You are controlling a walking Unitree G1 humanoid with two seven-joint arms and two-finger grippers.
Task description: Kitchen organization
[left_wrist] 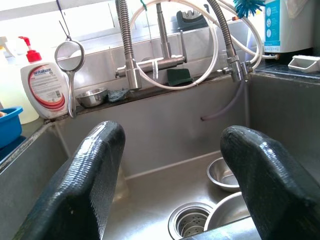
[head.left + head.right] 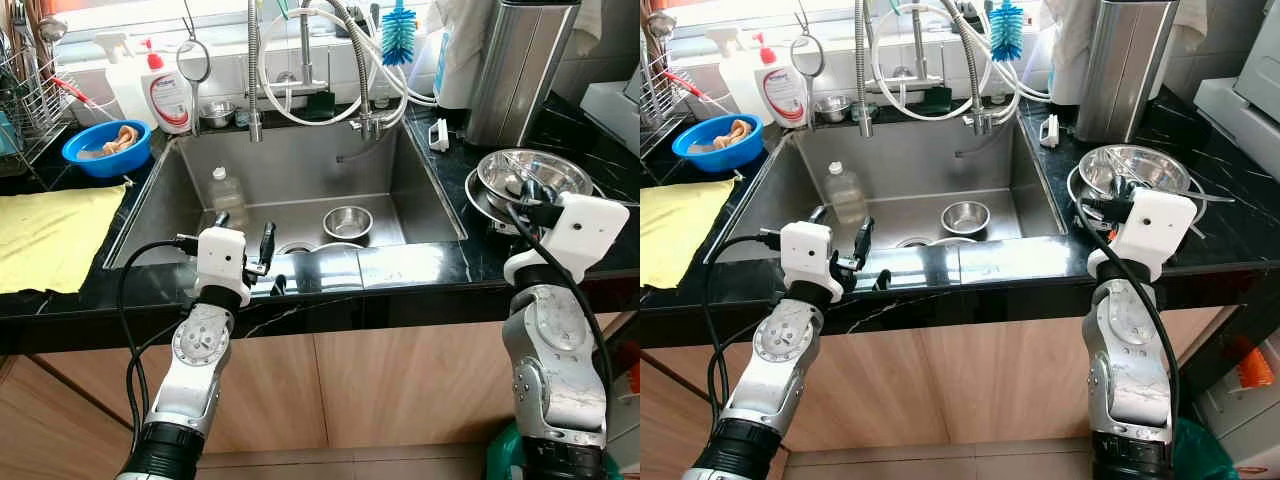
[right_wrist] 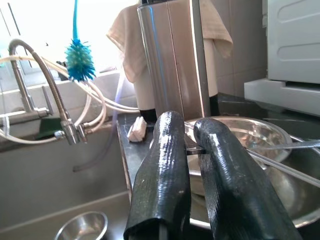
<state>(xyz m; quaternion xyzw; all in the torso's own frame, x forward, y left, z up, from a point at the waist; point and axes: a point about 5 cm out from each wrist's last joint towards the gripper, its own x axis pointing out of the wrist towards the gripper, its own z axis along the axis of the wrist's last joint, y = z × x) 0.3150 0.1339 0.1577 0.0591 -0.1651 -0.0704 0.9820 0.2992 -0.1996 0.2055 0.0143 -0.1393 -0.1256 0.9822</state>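
- At the front edge of the sink (image 2: 160, 200), the left gripper (image 2: 245, 250) hovered above the black counter (image 2: 420, 268) with its fingers spread wide and nothing between them.
- Down in the basin lay a small steel bowl (image 2: 347, 221) toward the right, a clear plastic bottle (image 2: 227, 192) against the left wall, and part of a larger bowl (image 1: 227, 212) just beside the drain (image 1: 191, 220).
- On the counter's right side, the right gripper (image 3: 197, 220) rested at the near rim of a stack of steel bowls (image 2: 533, 176); its fingers were nearly closed, with only a thin gap, and I could not tell whether they pinched the rim.
- A yellow cloth (image 2: 50, 235) covered the counter's left end, with a blue bowl (image 2: 105, 148) behind it.
- Judging by this, the tidying looked barely begun: the sink items were yet to be lifted out, and the stacked bowls had not been put away.
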